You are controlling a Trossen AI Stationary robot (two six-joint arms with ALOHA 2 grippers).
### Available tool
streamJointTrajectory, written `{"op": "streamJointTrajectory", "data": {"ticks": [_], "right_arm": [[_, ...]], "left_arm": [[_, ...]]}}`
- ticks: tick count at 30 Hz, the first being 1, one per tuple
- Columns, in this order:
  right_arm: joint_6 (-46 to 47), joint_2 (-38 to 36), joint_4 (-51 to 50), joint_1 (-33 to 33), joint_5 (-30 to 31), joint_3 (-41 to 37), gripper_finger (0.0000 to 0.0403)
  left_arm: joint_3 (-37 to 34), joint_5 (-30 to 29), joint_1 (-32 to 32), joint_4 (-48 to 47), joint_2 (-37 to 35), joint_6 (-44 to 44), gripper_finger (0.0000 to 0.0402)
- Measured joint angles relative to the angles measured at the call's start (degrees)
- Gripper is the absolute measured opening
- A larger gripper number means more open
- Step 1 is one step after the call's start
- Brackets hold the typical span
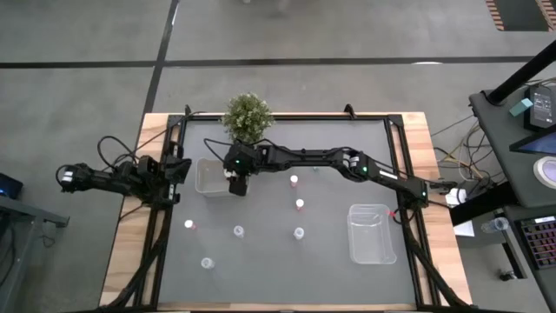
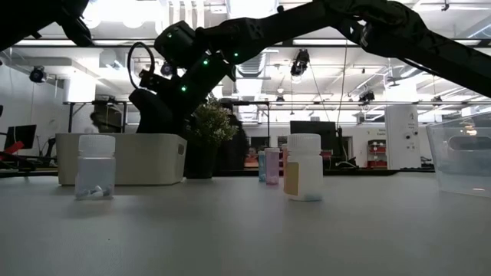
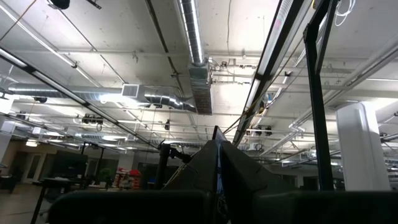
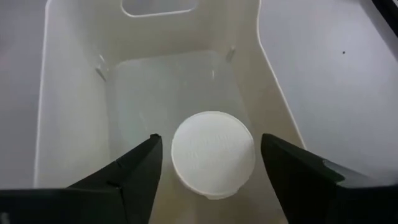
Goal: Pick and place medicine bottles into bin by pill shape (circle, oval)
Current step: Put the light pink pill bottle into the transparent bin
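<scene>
My right gripper (image 4: 211,142) hangs open over the clear left bin (image 1: 211,176), pointing down into it. A white-capped medicine bottle (image 4: 212,154) sits between its fingers, cap up, with a gap on each side, inside the bin's walls (image 4: 74,106). Whether it stands on the bin's floor I cannot tell. Several more small white-capped bottles (image 1: 300,204) stand upright on the dark table mat; the low view shows two of these bottles up close (image 2: 97,166) (image 2: 304,166). My left gripper (image 3: 217,163) waits shut at the table's left edge, pointing up at the ceiling.
A second clear bin (image 1: 372,233) stands at the right of the mat. A green potted plant (image 1: 248,117) stands at the far edge, just behind the left bin. Loose bottles (image 1: 207,263) dot the mat's near half between the bins.
</scene>
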Motion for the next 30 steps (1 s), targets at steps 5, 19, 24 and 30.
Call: {"op": "streamJointTrajectory", "data": {"ticks": [5, 19, 24, 30], "right_arm": [[-0.08, -0.40, -0.54, 0.00, 0.02, -0.02, 0.0278], [-3.55, -15.79, -21.57, 6.71, 7.70, -1.34, 0.0265], [-1.17, -23.27, -23.77, 10.41, 7.78, -7.86, 0.0258], [2.37, -34.00, -19.33, 14.18, 8.45, -23.55, 0.0260]], "left_arm": [[0.02, 0.00, 0.00, 0.01, 0.00, 0.00, 0.0002], [0.00, 0.00, 0.00, -0.45, 0.13, 0.00, 0.0002], [0.00, 0.00, 0.00, -0.41, 0.26, 0.00, 0.0002], [0.00, 0.00, 0.00, -0.45, 0.39, -0.04, 0.0002]]}}
